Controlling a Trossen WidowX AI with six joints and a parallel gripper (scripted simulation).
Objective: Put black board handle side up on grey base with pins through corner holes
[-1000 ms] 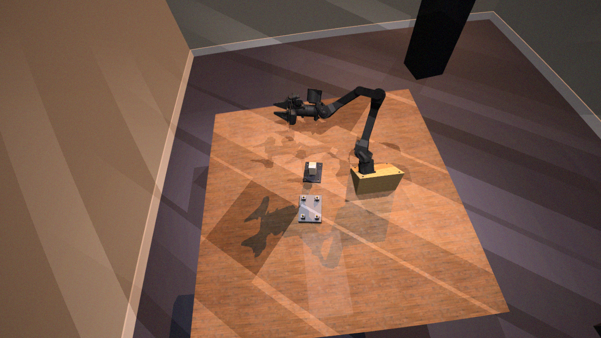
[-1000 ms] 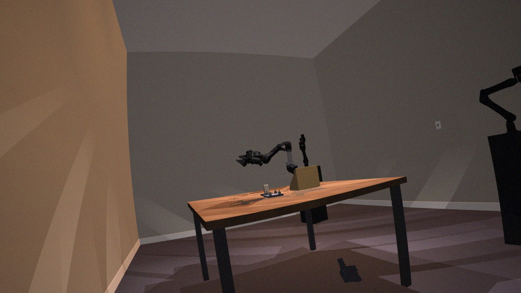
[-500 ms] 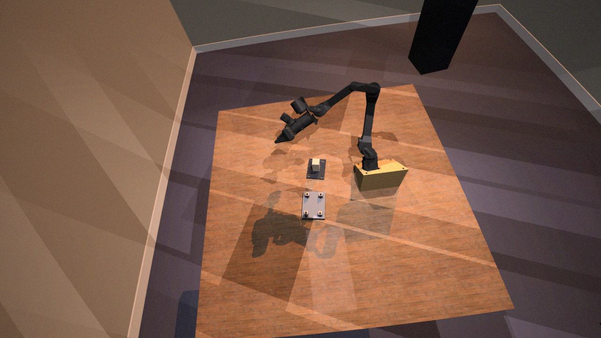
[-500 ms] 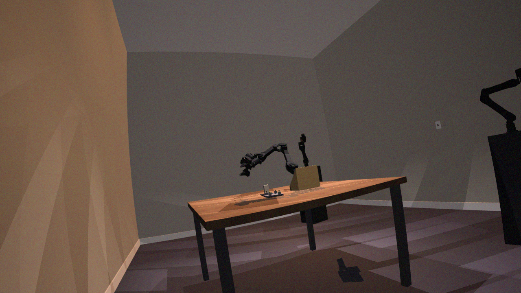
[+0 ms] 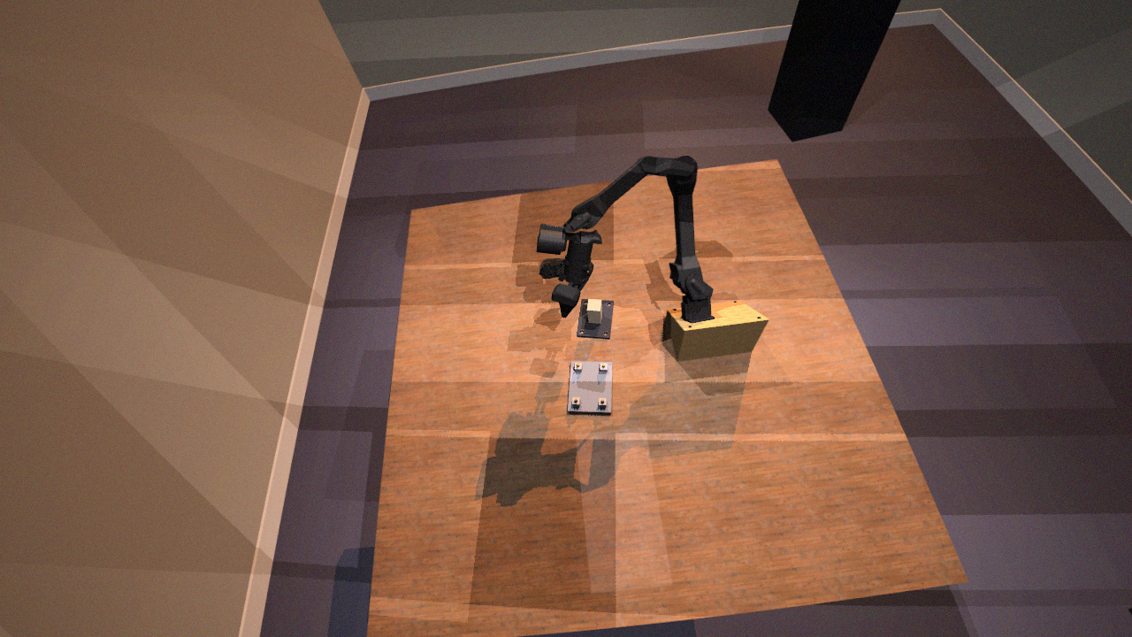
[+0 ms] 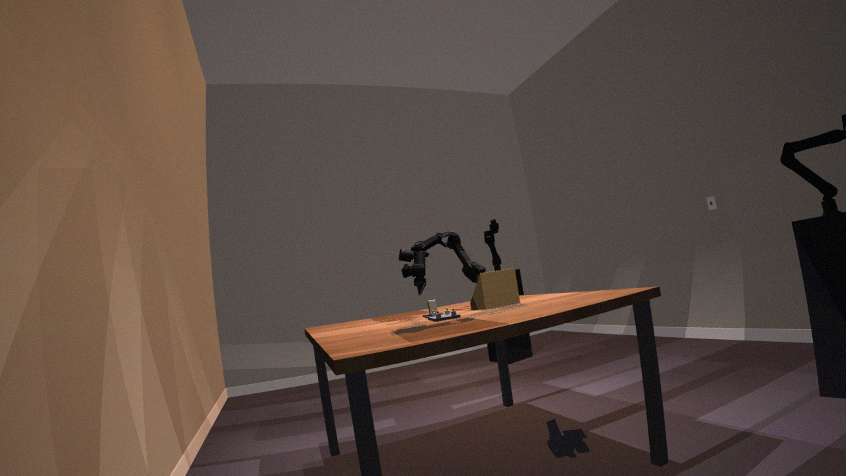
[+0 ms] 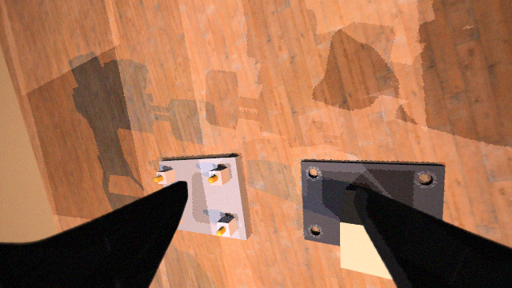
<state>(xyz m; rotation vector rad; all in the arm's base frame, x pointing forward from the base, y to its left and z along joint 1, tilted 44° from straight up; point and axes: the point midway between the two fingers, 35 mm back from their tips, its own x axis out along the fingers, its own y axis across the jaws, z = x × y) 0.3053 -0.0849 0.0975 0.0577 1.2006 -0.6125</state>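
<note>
The flat black board [image 5: 603,328] [image 7: 332,200] [image 6: 431,306] lies on the table, and its square cream handle [image 5: 594,310] [image 7: 358,250] stands up from it. The grey base [image 5: 589,400] [image 7: 229,200] lies beside the board with a gap between them. Its four posts with gold pins stand bare in the top view; three of them show in the wrist view. My gripper [image 5: 565,311] [image 6: 420,291] [image 7: 271,191] points down, open and empty, above the table and beside the board. In the wrist view the right finger covers part of the board and handle, and the left finger covers part of the base.
The arm is mounted on a yellow wooden block [image 5: 716,336] [image 6: 499,289] on the table [image 5: 712,515] [image 6: 568,307], to the right of the board and base in the top view. A tan wall [image 5: 158,237] rises beyond the table's left edge. Arm shadows fall across the tabletop.
</note>
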